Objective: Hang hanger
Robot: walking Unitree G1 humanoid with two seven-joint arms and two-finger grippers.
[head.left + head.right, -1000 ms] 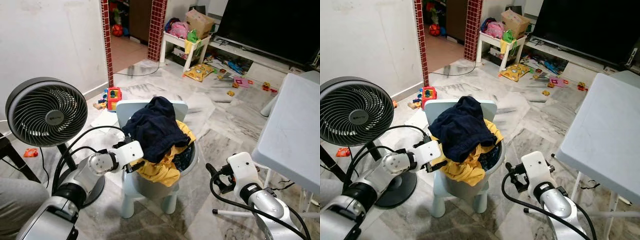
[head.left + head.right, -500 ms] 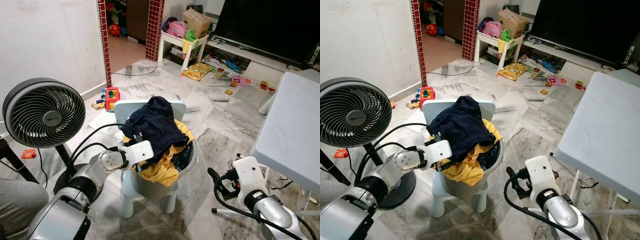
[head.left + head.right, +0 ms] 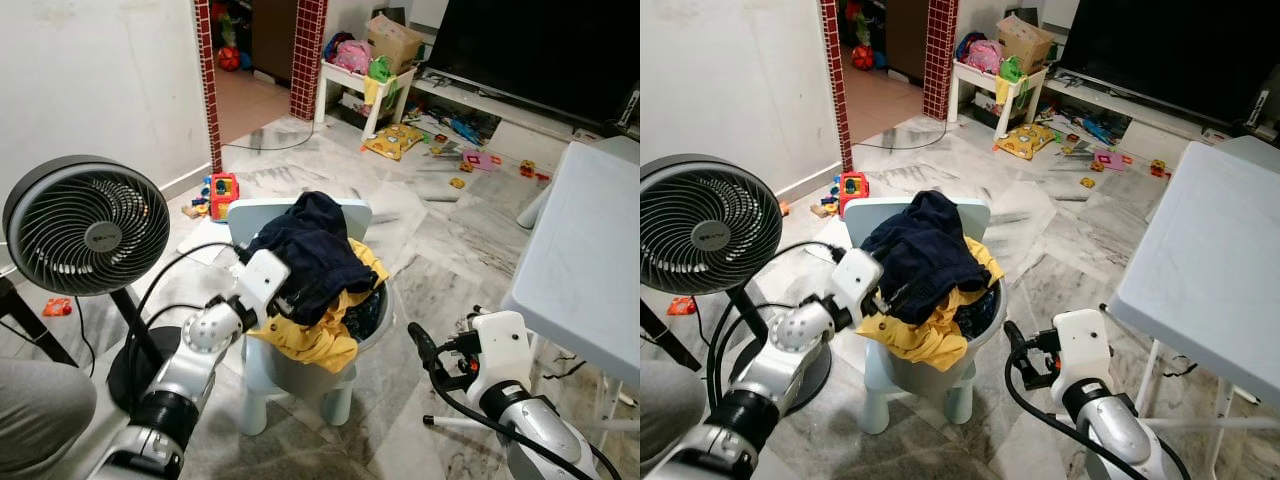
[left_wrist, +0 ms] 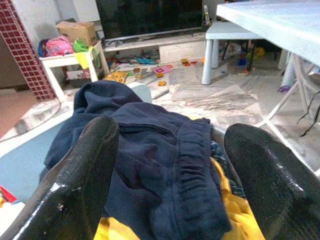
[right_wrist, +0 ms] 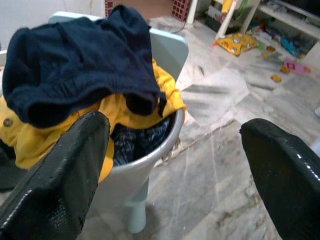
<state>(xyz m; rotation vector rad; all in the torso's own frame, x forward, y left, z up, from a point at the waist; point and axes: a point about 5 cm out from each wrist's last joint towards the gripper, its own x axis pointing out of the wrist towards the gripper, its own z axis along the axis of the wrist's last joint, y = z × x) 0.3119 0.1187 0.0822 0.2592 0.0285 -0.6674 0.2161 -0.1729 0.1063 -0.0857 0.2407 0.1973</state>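
A navy garment [image 3: 315, 255] lies heaped over a yellow garment [image 3: 320, 340] in a grey basin [image 3: 378, 330]. The basin stands on a small pale blue chair [image 3: 252, 213]. My left gripper [image 3: 286, 292] is at the near left side of the heap, close against the navy cloth. Its fingers are open, and in the left wrist view the navy garment [image 4: 165, 165] lies just beyond the left gripper [image 4: 172, 130]. My right gripper [image 3: 420, 346] hovers low to the right of the basin, open and holding nothing. The right wrist view has the basin [image 5: 150, 160] ahead of the right gripper [image 5: 174, 125].
A black standing fan [image 3: 85, 225] is at my left, its cable trailing by the chair. A white folding table [image 3: 585, 260] stands at my right. Toys litter the marble floor near a white shelf [image 3: 365, 85] and a TV stand. A grey-clad leg [image 3: 30, 410] shows at lower left.
My left gripper has risen from the basin's side and turned up against the navy garment. The right gripper has shifted slightly toward the basin.
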